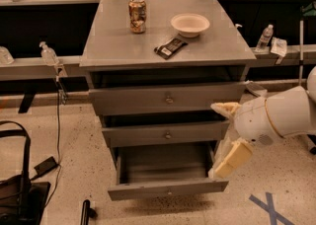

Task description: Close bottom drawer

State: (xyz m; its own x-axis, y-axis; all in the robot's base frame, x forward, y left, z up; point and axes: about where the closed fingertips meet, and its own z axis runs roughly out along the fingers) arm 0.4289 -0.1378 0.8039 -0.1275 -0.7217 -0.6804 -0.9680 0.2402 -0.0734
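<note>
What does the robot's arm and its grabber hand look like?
The arm is fat, round and smooth white, with a thin orange-tan ring around it. Its gripper, by the right side of the open bottom drawer, has two flat, cream-yellow fingers like chunky paddles. No cables show.

Cream claw (217,140) beside grey bottom drawer (168,189)

No readable txt or nos.: labels on can (137,15), wrapper (170,47) & bottle (265,37) can't be made out.
</note>
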